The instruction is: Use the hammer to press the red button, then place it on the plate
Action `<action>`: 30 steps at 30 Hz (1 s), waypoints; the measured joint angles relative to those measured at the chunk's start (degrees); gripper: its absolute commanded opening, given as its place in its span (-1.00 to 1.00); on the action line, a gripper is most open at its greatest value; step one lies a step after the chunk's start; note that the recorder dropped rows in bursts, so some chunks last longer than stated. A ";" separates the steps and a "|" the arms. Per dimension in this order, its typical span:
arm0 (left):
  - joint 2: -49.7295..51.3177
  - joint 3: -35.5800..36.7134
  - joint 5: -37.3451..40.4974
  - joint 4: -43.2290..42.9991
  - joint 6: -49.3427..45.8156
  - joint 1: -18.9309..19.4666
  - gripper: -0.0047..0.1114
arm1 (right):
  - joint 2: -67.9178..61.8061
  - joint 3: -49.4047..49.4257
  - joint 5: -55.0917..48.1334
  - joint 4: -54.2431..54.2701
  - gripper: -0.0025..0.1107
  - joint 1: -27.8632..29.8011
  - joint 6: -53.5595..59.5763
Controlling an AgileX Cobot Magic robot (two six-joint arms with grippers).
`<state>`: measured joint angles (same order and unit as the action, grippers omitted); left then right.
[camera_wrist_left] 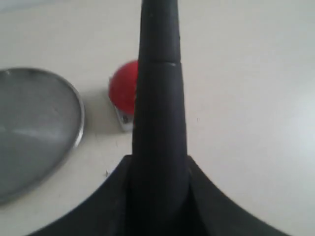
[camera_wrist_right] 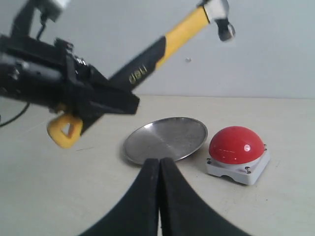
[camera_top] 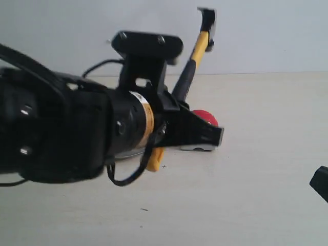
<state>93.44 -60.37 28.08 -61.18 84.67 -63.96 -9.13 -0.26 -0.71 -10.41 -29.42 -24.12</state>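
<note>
- We see the left pincer (camera_top: 197, 129) clamped on the hammer (camera_top: 199, 48) low on its grip. The yellow end pokes out beneath the pincer and the rest climbs away above it.
- The hammer's long axis runs steeply up and away from that pincer, so the dark head is high in the air, well above the counter (camera_top: 256, 195).
- The red button (camera_top: 207, 117) sits on the counter just beyond and below the pincer's tips, nearly under the line of the handle. The head is well clear of the dome.
- The plate (camera_wrist_right: 167, 137) lies just beside the red button without touching it, and the hammer is not yet on it.
- The right pincer (camera_wrist_right: 159, 164) has its fingers pressed together with nothing between them. It is well apart from the hammer, so the left arm is plainly the nearer one.
- We judge that the next move turns on tipping the head down along that line onto the dome.
</note>
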 measured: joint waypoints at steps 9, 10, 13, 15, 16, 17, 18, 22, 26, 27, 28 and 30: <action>15.44 2.69 -5.79 1.17 4.28 -0.20 -0.92 | 0.00 0.00 0.00 0.00 -0.96 0.00 0.00; 14.93 2.12 -5.69 1.17 4.05 -0.20 -0.92 | 0.00 0.00 0.00 0.00 -0.96 0.00 0.00; 11.48 -0.41 -5.51 2.03 2.22 -0.20 -0.92 | 0.00 0.00 -0.11 0.00 -0.96 0.00 0.00; 8.19 -1.71 -4.44 2.42 0.64 -0.20 -0.92 | 0.00 0.00 -0.11 0.00 -0.96 0.00 0.00; 6.15 -2.29 -4.18 2.51 -0.14 0.23 -0.92 | 0.00 0.00 -0.11 0.00 -0.96 0.00 0.00; 3.92 -2.72 -4.16 2.51 -0.76 0.65 -0.92 | 0.00 0.00 -0.11 0.00 -0.96 0.00 0.00; 2.06 -3.05 -4.29 2.51 -1.28 1.19 -0.92 | 0.00 0.00 -0.11 0.00 -0.96 0.00 0.00; -6.62 -2.35 -10.86 6.58 -4.38 6.96 -0.92 | 0.00 0.00 -0.11 0.00 -0.96 0.00 0.00; -11.22 3.36 -24.19 11.81 -5.59 15.45 -0.92 | 0.00 0.00 -0.11 0.00 -0.96 0.00 0.00; -11.63 5.14 -27.06 12.05 -5.15 17.46 -0.92 | 0.00 0.00 -0.11 0.00 -0.96 0.00 0.00; -11.91 6.62 -29.50 12.19 -4.51 18.92 -0.92 | 0.00 0.00 -0.11 0.00 -0.96 0.00 0.00; -12.01 10.05 -33.05 12.19 -3.67 22.32 -0.92 | 0.00 0.00 -0.11 0.00 -0.96 0.00 0.00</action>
<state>81.43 -50.31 -4.96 -48.98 81.00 -41.64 -9.13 -0.26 -0.82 -10.41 -29.42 -24.12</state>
